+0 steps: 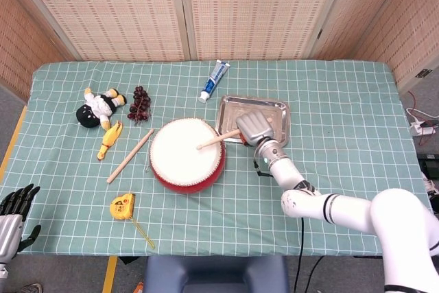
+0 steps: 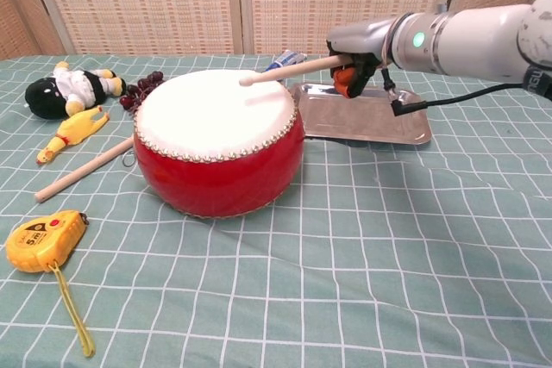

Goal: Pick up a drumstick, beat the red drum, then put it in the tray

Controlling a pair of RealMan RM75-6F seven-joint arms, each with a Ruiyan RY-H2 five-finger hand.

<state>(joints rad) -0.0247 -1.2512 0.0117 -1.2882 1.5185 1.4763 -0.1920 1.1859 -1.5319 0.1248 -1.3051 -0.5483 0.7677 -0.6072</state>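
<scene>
Nearest the robot, well in front of the drum (image 1: 186, 154) and off its left side, the left hand (image 1: 15, 216) hangs by the table's front left corner, holding nothing; how far its fingers are spread I cannot tell. Just in front and left of the drum lies a yellow tape measure (image 2: 34, 240), and along the drum's left side a spare stick (image 1: 130, 156) rests on the cloth, with a rubber chicken (image 1: 110, 140) and a plush doll (image 1: 98, 107) beyond it. The drum itself is the scene of the work: the right hand (image 1: 252, 127) grips a drumstick (image 2: 291, 67) by its butt, level over the drum's right rear edge, the tip poised over the white skin. In the chest view the tip seems just above the skin rather than on it, though I cannot be sure. My reading is that the beating step is in hand; the next move calls for a short downward flick onto the skin, then a swing back to the right to lay the drumstick in the tray (image 1: 278, 130). The tray sits just right of and behind the drum, directly under the right hand, so the travel is slight and the room above it is open. Its raised rim and the drum's edge are the things to clear. Behind the drum lie grapes (image 1: 140, 103) and a tube (image 1: 214, 81), well out of the path.
</scene>
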